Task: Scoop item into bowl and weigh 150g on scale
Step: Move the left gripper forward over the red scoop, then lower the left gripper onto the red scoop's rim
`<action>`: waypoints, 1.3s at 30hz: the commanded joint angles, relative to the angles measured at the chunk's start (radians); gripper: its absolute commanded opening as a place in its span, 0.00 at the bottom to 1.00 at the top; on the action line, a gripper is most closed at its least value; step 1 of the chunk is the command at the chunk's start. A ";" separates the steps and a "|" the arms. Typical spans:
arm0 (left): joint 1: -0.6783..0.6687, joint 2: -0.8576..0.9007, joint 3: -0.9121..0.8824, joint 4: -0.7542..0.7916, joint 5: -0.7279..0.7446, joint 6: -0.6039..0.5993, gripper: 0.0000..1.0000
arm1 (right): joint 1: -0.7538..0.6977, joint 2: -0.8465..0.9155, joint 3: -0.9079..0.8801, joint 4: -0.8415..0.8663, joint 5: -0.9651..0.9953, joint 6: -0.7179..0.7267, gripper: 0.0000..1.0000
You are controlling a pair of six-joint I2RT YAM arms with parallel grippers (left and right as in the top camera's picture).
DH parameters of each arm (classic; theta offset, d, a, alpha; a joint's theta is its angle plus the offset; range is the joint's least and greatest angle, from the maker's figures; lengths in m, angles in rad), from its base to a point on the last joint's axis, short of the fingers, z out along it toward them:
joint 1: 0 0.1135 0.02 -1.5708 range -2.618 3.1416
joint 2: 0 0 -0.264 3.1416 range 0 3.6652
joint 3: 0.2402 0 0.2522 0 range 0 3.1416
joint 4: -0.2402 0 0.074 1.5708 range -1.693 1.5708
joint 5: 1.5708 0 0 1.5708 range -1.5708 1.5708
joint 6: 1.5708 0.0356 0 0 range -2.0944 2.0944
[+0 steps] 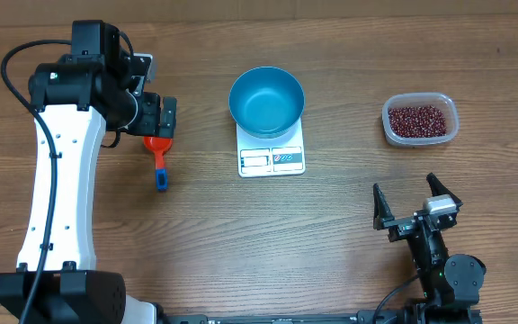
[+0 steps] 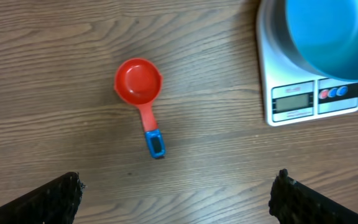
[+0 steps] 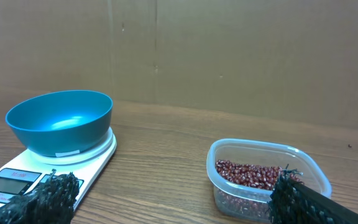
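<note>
Left gripper (image 2: pixel 176 198), jaws spread wide and holding nothing, hangs above the red scoop (image 2: pixel 143 99), which lies flat on the table (image 2: pixel 55 124) to the left of the scale (image 1: pixel 272 159). The scoop's long axis, from cup to blue handle tip, runs across the line between the two fingers, so a straight descent would likely bracket the handle. Right gripper (image 1: pixel 405 189), likewise spread and empty, sits nearer the clear tub (image 1: pixel 453 121) of beans (image 1: pixel 416 119) and well apart from the scoop, while the blue bowl (image 1: pixel 266 99) stands empty on the scale.
</note>
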 commanded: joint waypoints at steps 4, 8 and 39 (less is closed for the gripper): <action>0.000 0.012 -0.070 0.036 -0.048 0.023 0.99 | 0.005 -0.010 -0.010 0.004 0.010 -0.001 1.00; 0.001 0.013 -0.122 0.072 -0.050 0.023 0.99 | 0.005 -0.010 -0.010 0.004 0.011 -0.001 1.00; 0.073 0.171 -0.262 0.299 -0.099 -0.047 0.99 | 0.005 -0.010 -0.010 0.004 0.011 -0.001 1.00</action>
